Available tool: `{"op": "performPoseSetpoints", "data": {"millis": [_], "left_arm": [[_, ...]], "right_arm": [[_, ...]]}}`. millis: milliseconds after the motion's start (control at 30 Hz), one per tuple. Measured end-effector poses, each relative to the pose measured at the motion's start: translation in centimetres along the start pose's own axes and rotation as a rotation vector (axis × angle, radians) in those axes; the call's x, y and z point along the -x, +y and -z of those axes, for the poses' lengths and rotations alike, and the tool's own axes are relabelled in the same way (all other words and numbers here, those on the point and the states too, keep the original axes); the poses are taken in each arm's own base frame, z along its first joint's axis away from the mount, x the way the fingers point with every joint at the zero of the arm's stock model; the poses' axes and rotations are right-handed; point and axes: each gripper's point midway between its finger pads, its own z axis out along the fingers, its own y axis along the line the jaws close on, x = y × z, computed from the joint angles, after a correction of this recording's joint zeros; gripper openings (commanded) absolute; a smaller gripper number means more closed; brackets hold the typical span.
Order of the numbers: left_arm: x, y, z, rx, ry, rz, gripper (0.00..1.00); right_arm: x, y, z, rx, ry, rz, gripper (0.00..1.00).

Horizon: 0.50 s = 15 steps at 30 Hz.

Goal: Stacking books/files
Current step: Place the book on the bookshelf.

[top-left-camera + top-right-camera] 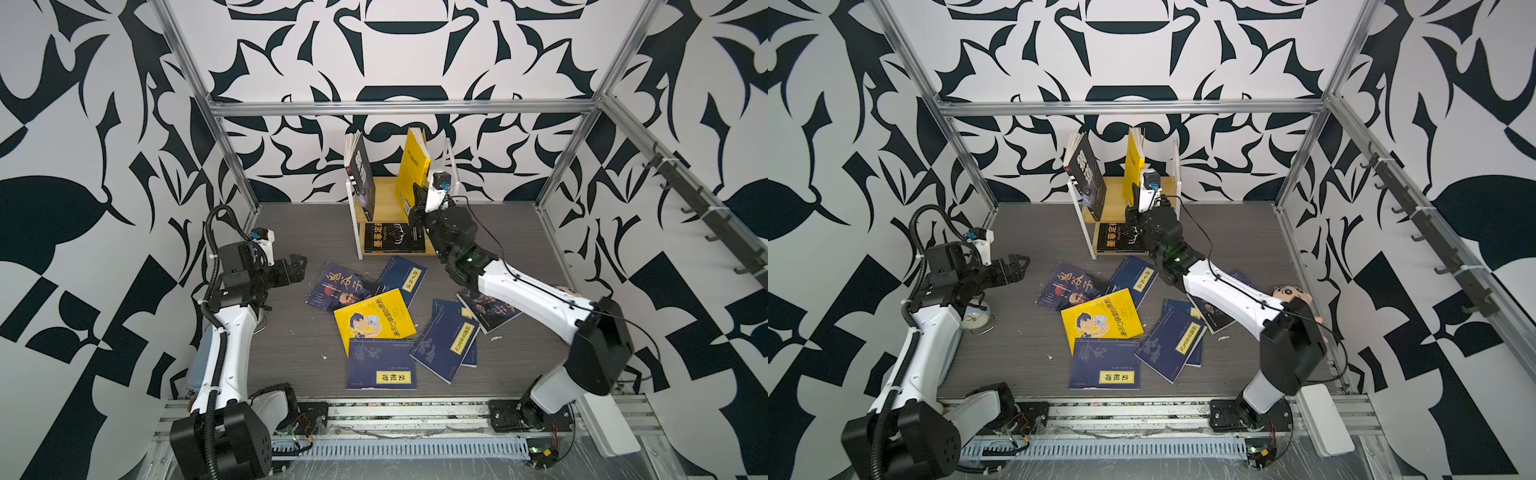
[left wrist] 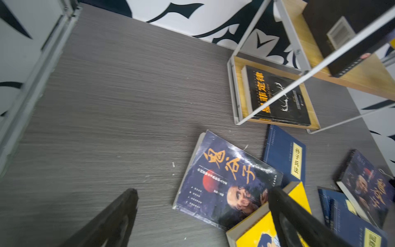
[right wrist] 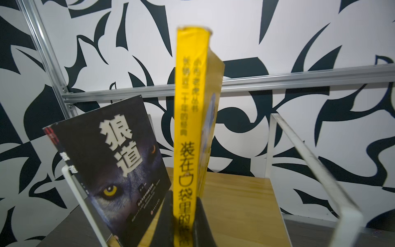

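- Yellow book point(image 3: 190, 119) clamped upright by right gripper point(image 3: 184, 216) on rack point(image 3: 239, 205), beside leaning wolf-cover book point(image 3: 111, 162).
- Loose paperbacks point(image 1: 374, 320) scattered nearer, not yet shelved.
- Left gripper point(image 1: 298, 268) spread wide, empty.

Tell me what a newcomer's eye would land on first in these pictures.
First comes the bright yellow book, upright at the wooden shelf at the back, with its spine pinched in the right claw. Next is the loose scatter of paperbacks, navy, purple and yellow, across the middle of the grey table, several of them overlapping. The left claw hangs open beside them, holding nothing.
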Motion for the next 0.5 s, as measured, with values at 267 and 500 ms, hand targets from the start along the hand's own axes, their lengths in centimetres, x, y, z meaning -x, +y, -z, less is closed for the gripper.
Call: {"op": "performPoseSetpoints", "data": {"millis": [267, 500], "left_arm": [[0.1, -0.1, 0.2, -0.016, -0.009, 0.013, 1.00], [0.1, -0.5, 0.3, -0.042, -0.007, 0.030, 1.00]], "right_arm": [[-4.7, 1.7, -4.8, -0.026, -0.022, 0.060, 0.00], [-5.1, 2.2, -5.9, -0.062, -0.071, 0.103, 0.00]]}}
